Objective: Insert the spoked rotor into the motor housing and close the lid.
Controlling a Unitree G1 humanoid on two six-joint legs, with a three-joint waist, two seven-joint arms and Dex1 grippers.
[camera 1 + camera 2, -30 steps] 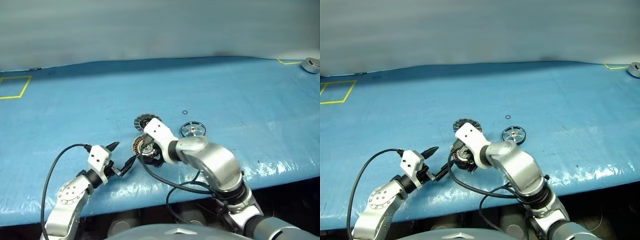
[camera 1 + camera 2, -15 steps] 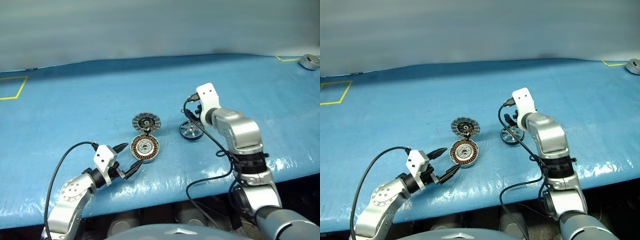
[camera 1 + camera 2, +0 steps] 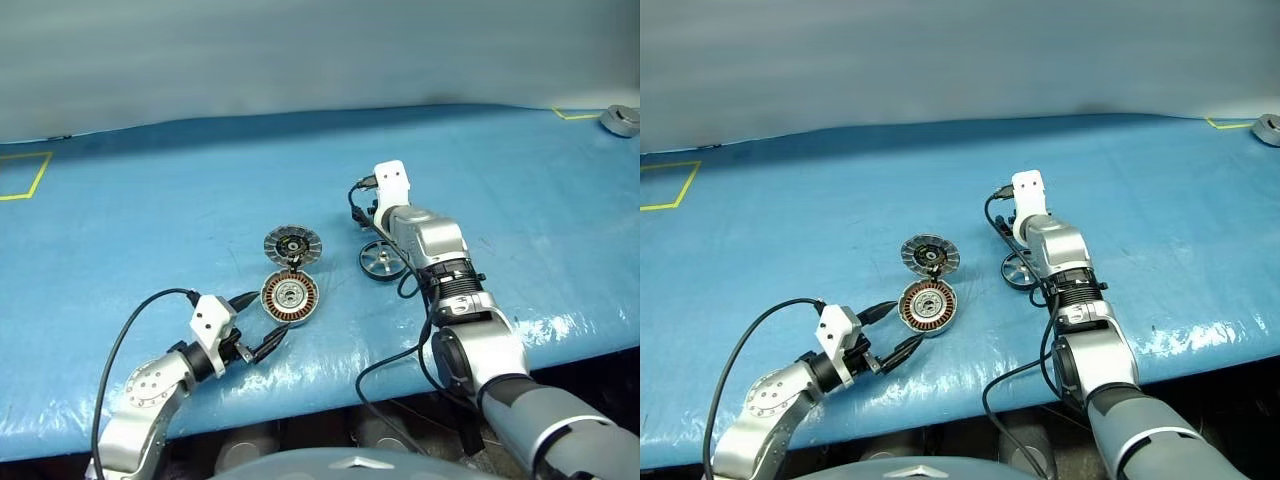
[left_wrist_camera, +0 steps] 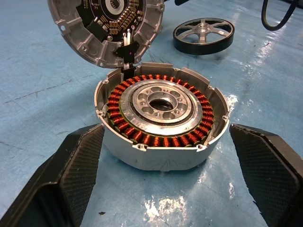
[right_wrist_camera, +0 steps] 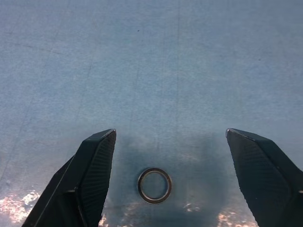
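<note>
Motor housing (image 3: 290, 298): round silver-grey cup, copper windings ringed around a silver centre, resting on the blue tabletop (image 3: 150, 220) near its front edge. Nothing sits in the cup.

Lid (image 3: 292, 244): round grey disc, hinged to the far side of the housing and swung open, inner face with radial silver segments and dark centre showing.

Spoked rotor (image 3: 384, 260): dark outer ring, silver spokes and hub, lying flat on the tabletop to the right of the housing, apart from it.

Small ring (image 5: 155, 185): thin, lying flat on the tabletop beyond the rotor.

Left hand (image 3: 262, 320): low over the tabletop, just in front and to the left of the housing. Black fingers (image 4: 78, 161) spread wide, one on either side of the cup in the wrist view, gripping nothing.

Right hand (image 5: 170, 156): reached out past the rotor, angled down at the tabletop. Fingers spread wide with the small ring between them, empty, touching nothing that can be made out.

Yellow tape outline (image 3: 25, 175): far left of the tabletop.

Grey object (image 3: 622, 119): far right corner, kind not discernible.
</note>
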